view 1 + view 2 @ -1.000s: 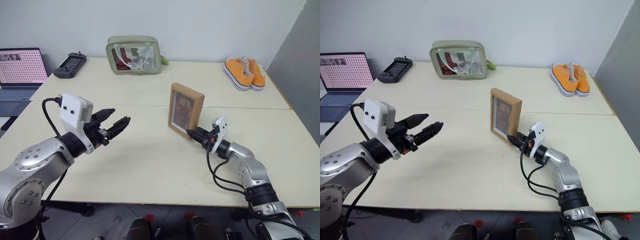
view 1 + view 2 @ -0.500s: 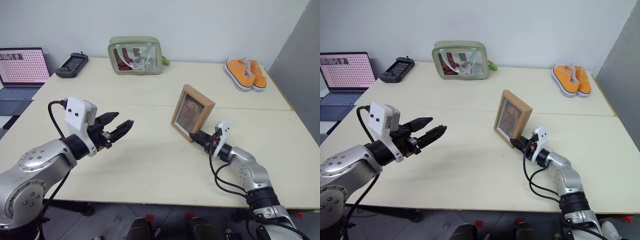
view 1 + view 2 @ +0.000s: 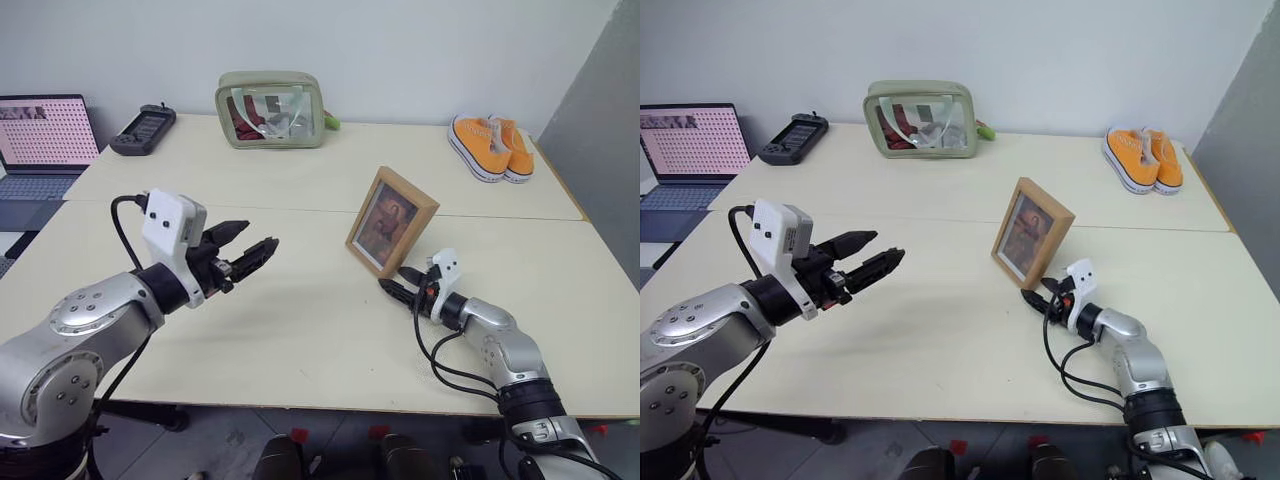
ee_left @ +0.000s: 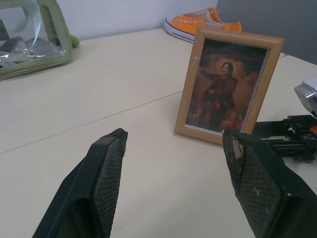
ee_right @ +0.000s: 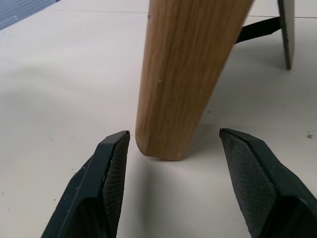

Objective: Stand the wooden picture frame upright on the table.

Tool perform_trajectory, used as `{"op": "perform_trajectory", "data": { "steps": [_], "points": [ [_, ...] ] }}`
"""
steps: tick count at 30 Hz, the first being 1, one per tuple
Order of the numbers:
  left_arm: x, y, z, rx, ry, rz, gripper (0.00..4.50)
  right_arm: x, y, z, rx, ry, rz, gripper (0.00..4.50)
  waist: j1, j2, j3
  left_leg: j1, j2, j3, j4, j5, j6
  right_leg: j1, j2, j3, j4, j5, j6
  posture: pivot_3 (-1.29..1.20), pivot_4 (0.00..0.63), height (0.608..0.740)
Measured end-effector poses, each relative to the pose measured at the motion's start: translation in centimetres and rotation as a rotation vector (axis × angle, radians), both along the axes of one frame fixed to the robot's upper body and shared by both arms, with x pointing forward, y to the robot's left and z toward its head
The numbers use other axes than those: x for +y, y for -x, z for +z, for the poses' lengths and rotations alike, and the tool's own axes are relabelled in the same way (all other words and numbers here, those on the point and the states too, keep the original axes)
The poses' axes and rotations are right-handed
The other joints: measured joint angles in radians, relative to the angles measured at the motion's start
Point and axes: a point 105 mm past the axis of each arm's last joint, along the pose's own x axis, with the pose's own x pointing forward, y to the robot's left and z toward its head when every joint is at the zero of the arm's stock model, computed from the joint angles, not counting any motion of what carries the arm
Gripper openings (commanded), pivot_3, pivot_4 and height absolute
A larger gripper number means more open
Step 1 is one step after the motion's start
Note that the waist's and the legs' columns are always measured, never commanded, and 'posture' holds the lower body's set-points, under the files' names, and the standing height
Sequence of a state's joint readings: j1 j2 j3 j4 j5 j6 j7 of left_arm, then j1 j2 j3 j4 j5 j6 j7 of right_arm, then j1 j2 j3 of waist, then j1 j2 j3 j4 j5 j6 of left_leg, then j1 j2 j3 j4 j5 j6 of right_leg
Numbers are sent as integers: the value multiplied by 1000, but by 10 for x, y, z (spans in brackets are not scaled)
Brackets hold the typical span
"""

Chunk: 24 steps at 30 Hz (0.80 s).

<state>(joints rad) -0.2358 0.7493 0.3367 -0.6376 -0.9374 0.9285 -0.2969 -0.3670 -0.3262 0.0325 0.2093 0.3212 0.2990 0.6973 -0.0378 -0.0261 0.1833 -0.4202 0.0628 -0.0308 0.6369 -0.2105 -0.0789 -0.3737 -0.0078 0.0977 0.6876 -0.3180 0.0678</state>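
No readable writing; the wooden picture frame (image 3: 391,221) stands tilted back on the table (image 3: 300,330), right gripper (image 3: 392,284) spread just beside it, left gripper (image 3: 250,249) spread, well apart, orange shoes (image 3: 489,146) behind.

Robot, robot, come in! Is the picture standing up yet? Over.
Both grippers open: left gripper hovering, right gripper just off the frame. Wooden picture frame upright on the table, stand out behind. Nothing in the way.

The wooden picture frame (image 5: 184,74) is cut off by the right wrist view's upper edge; the laptop (image 3: 40,140) runs past the left edge.
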Motion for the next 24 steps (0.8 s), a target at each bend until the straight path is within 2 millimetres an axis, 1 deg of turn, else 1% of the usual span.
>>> {"op": "perform_trajectory", "data": {
  "steps": [2,5,7,9,13,15,19,21,24],
  "points": [
    [-1,-2,-3,7,-2,-3,3289,-9,4,0,-12,48,-2,3066,2,0,0,0,0,0,-1,0,0,0,0,0,-1,0,0,0,150,740],
    [-5,-2,-3,-3,2,-31,3289,-27,15,5,-49,149,19,3066,5,0,0,0,0,1,-3,0,0,0,0,0,-4,0,0,0,150,740],
    [-9,-2,-3,-11,3,-59,3289,-38,22,13,-99,236,40,3066,5,0,0,0,0,1,-4,0,0,0,0,0,-5,0,0,0,150,740],
    [-12,-3,-4,-18,5,-89,3289,-46,28,25,-163,321,53,3066,6,0,0,0,0,1,-5,0,0,0,0,1,-6,0,0,0,150,740],
    [-13,-9,-5,-14,11,-120,3289,-48,37,50,-253,400,83,3066,3,0,0,1,1,2,-7,0,0,0,0,1,-6,0,0,0,150,740],
    [-15,-10,-6,-11,8,-143,3289,-46,39,66,-294,395,83,3066,3,0,0,1,1,2,-7,0,0,0,0,1,-6,0,0,0,150,740],
    [-21,-13,-7,1,-1,-189,3289,-43,36,92,-341,361,46,3066,5,0,0,1,1,2,-7,0,0,0,0,1,-6,0,0,0,150,740],
    [-24,-13,-7,2,-7,-208,3289,-42,38,96,-345,353,37,3066,5,0,0,1,1,2,-7,0,0,0,0,1,-6,0,0,0,150,740],
    [-27,-12,-10,15,-16,-225,3289,-42,41,88,-315,348,29,3066,6,0,0,0,0,2,-7,0,0,0,0,1,-7,0,0,0,150,740]
  ]
}}
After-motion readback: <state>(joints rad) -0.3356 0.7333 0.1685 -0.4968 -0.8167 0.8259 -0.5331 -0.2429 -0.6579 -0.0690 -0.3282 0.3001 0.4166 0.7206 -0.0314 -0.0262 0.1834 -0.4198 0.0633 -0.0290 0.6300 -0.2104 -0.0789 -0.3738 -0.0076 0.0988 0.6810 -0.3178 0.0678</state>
